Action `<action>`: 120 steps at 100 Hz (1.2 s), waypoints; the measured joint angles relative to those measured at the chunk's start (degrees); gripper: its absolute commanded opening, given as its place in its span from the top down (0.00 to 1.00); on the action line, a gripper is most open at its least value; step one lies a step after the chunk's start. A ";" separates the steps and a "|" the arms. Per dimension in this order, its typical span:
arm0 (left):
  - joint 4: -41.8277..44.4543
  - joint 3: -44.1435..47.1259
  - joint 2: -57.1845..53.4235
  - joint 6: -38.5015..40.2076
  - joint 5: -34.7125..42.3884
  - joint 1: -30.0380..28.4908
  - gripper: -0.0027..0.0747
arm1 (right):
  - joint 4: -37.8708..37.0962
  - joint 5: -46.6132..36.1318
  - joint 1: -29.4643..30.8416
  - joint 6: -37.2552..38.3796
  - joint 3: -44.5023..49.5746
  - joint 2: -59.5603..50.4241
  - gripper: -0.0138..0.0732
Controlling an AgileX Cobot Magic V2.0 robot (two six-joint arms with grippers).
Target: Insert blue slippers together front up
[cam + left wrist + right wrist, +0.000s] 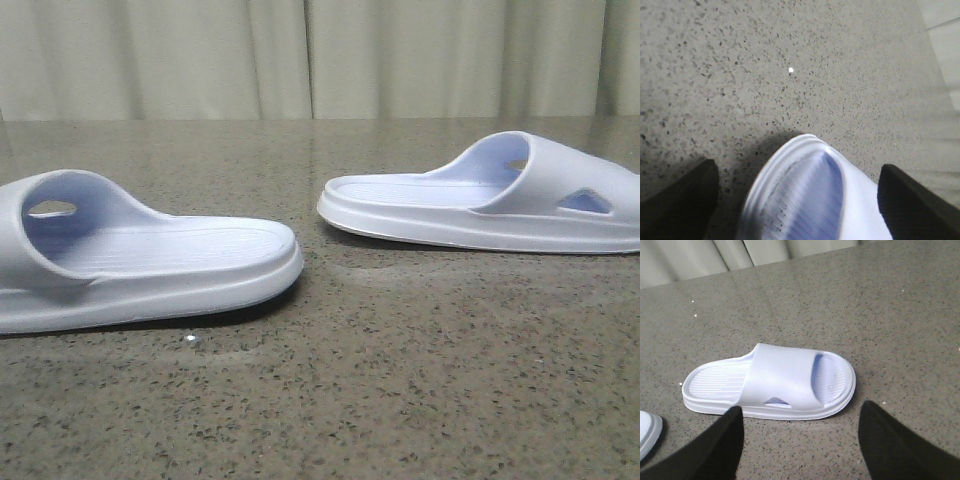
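Two blue slippers lie apart, each before (not touching) an open end effector.

left slipper: toe end cut off by front view's left edge; only toe end and part of strap shown, blurred, in left wrist view | right slipper: toe end cut off by right edge | left gripper: only two dark fingertips seen, rest cropped | right gripper: likewise cropped

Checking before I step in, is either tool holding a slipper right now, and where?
Nothing is held. Both tools are open; both slippers lie on the table.
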State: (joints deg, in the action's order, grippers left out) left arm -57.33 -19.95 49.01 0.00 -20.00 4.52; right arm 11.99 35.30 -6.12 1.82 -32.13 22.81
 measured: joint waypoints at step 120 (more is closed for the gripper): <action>-2.94 -0.44 0.86 0.00 -4.82 0.00 0.39 | 0.34 0.10 0.00 0.00 0.00 0.00 0.35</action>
State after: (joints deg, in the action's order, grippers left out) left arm -60.27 -20.39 49.87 0.00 -24.83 4.52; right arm 12.33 35.41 -6.12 1.82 -32.13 22.81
